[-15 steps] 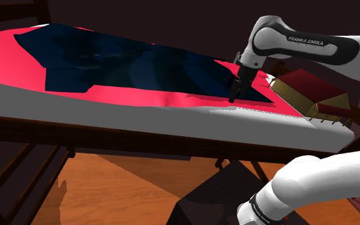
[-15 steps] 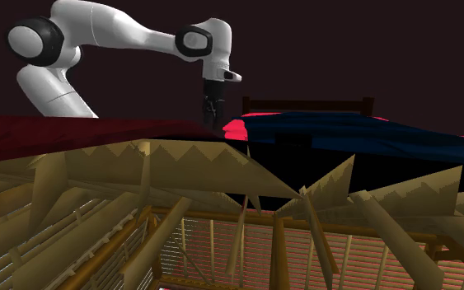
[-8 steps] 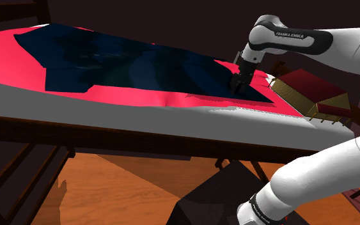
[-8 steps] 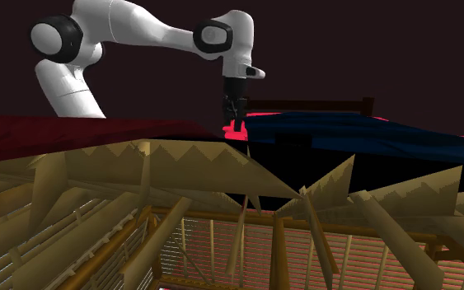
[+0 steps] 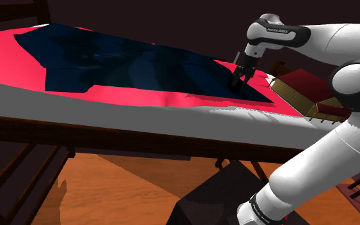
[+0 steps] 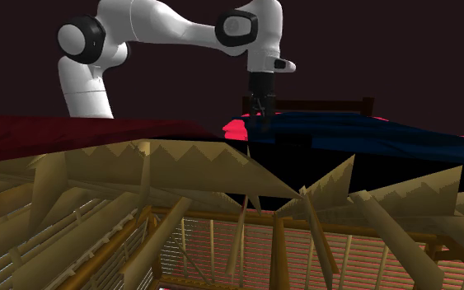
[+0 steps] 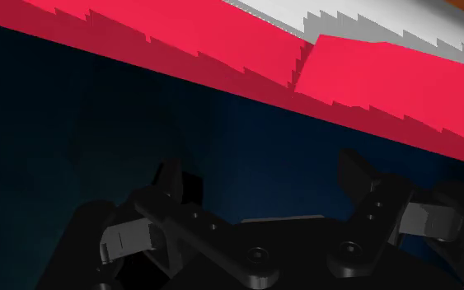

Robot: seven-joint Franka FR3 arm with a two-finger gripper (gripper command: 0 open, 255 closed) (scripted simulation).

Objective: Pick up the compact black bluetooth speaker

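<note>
We see a white arm (image 5: 325,45) reaching from its dark stand (image 5: 210,198) at the shoulder view's lower right, up and left over a bed (image 5: 172,124). The bed has a pale side, a red cover (image 5: 18,57), and a dark navy blanket (image 5: 121,64) spread across most of the cover.

The black gripper (image 5: 236,85) points down at the blanket near its corner at the shoulder view's right. It is low over the cloth, and we cannot tell whether it touches. In the wrist view the gripper (image 7: 263,169) has its two fingers spread apart, with navy blanket between them and a red strip of cover beyond.

We cannot tell where the speaker lies, because nothing black stands out clearly against the dark blanket.

In the second exterior view the gripper (image 6: 262,111) hangs over the bed's near edge. Tan wooden beams (image 6: 139,214) fill the foreground and a dark headboard (image 6: 337,103) stands behind. In the shoulder view, a brown wooden floor (image 5: 127,192) shows under the bed.
</note>
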